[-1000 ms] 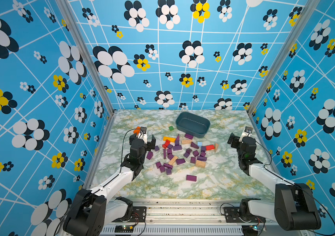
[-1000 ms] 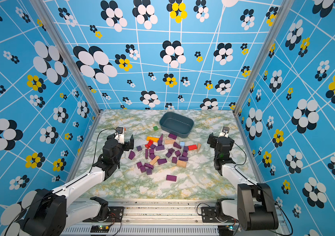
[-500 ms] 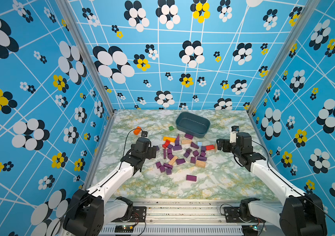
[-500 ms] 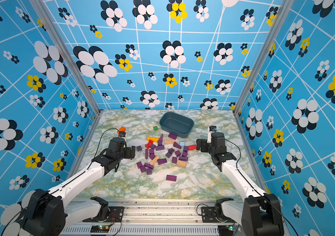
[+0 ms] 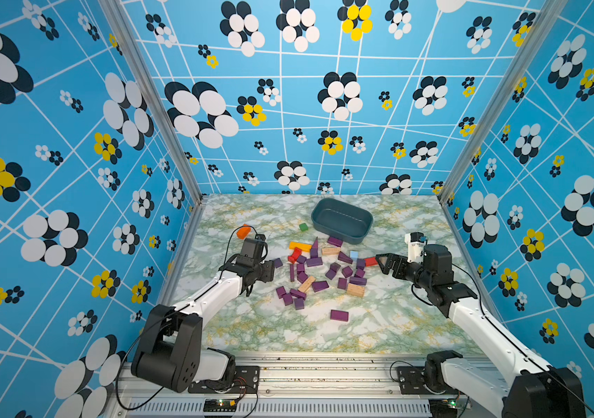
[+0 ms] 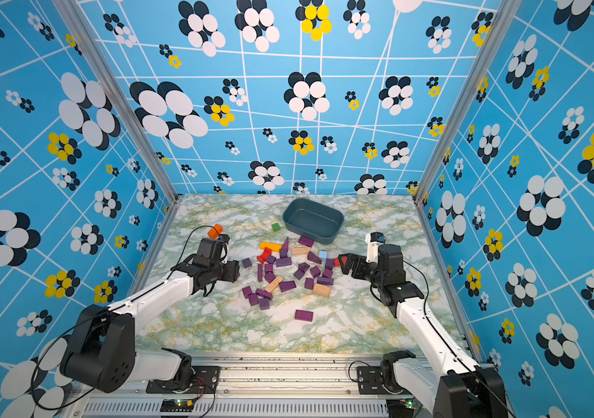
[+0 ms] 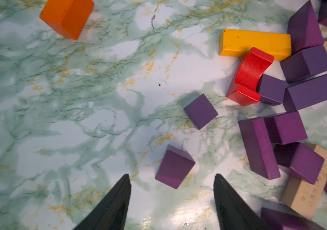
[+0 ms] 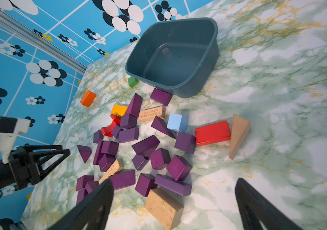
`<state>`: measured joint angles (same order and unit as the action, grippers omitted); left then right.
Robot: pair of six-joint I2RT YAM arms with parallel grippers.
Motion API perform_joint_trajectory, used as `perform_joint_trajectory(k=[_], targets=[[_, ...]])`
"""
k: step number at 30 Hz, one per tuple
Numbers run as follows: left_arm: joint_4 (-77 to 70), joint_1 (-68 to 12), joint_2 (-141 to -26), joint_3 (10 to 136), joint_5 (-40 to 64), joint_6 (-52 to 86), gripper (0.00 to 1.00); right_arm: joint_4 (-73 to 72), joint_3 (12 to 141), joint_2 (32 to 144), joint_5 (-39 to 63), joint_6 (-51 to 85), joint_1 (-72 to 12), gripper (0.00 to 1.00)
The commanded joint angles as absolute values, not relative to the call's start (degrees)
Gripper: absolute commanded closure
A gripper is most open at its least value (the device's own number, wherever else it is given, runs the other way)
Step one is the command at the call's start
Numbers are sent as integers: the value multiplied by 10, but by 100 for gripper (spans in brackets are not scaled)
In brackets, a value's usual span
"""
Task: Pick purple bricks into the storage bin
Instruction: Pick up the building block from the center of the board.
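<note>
The purple bricks [image 5: 319,269] are lying in a loose pile at the middle of the marbled surface [image 5: 378,325], mixed in with tan blocks [image 5: 356,290] and a few coloured ones. None is being carried. The storage bin [image 5: 340,236] is standing empty at 1 o'clock from the pile, with one purple bar [image 5: 334,240] just beside its near wall.

The left gripper [image 7: 172,177] is being held at 9 o'clock of the pile, its jaws parted and empty. A small purple wedge [image 7: 174,166] is lying partly between the tips and is being touched by neither. The right gripper [image 5: 383,263] is being held at 3 o'clock of the pile, spread wide and grasping nothing.

The bricks are being judged light, stiff and sturdy, as painted wood. Their matte finish is not expected to be slippery, and a firm pinch should do no harm. The wedge is best taken across its two flat parallel faces, since jaws closing on the sloped face would likely squeeze it out. It is lying apart from the purple cube [image 7: 200,111] and the red arch [image 7: 251,75], so a clean pick is being judged possible.
</note>
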<state>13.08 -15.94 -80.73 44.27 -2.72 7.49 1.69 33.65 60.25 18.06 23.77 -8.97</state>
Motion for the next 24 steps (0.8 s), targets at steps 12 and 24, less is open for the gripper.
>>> perform_joint_trajectory(k=[12,24], targets=[[198,-147,-875,503,-6,54,46,-19,311,622,241,261,-99,3],[233,-147,-932,549,-3,39,48,-43,303,635,245,273,-99,3]])
